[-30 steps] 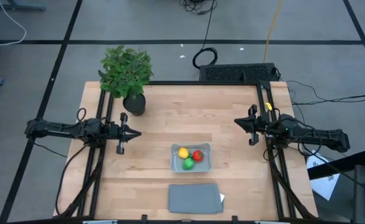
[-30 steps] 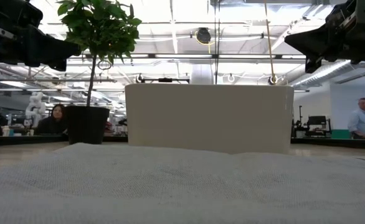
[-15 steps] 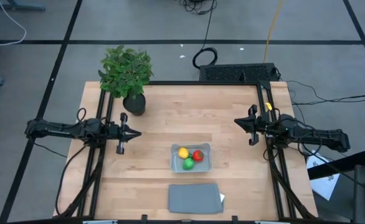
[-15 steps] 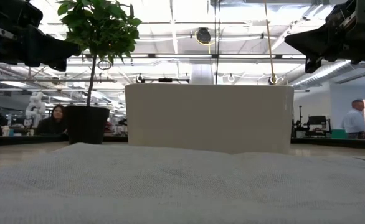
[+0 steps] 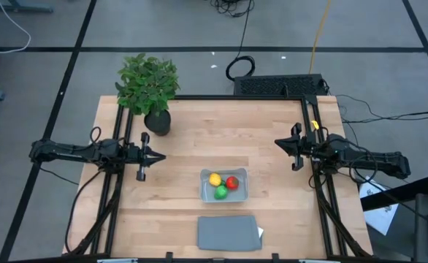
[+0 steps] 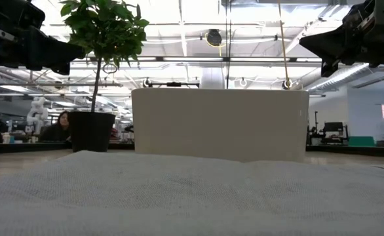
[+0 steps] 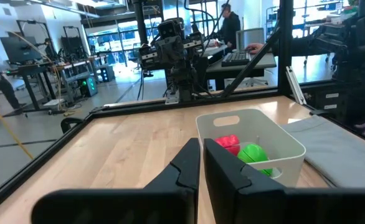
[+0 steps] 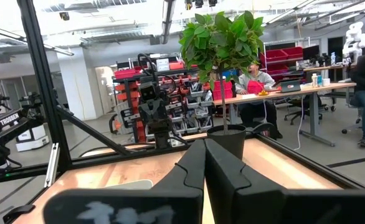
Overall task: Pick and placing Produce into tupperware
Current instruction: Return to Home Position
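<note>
The light grey-blue tupperware [image 5: 225, 184] sits on the table near its middle, toward the near edge. Inside it lie the yellow piece [image 5: 214, 179], the red piece [image 5: 233, 183] and the green piece [image 5: 220, 192]. The left wrist view shows the tupperware [image 7: 251, 140] with the red piece [image 7: 228, 142] and green piece [image 7: 253, 153]. My left gripper [image 5: 160, 155] hovers at the table's left side, shut and empty, pointing right. My right gripper [image 5: 278, 143] hovers at the right side, shut and empty, pointing left. In the low view the tupperware [image 6: 219, 124] stands as a pale wall.
A potted plant [image 5: 150, 88] stands at the far left corner of the table. A flat grey cloth [image 5: 228, 232] lies at the near edge, in front of the tupperware. Bare wood lies between the two grippers. People move in the room beyond.
</note>
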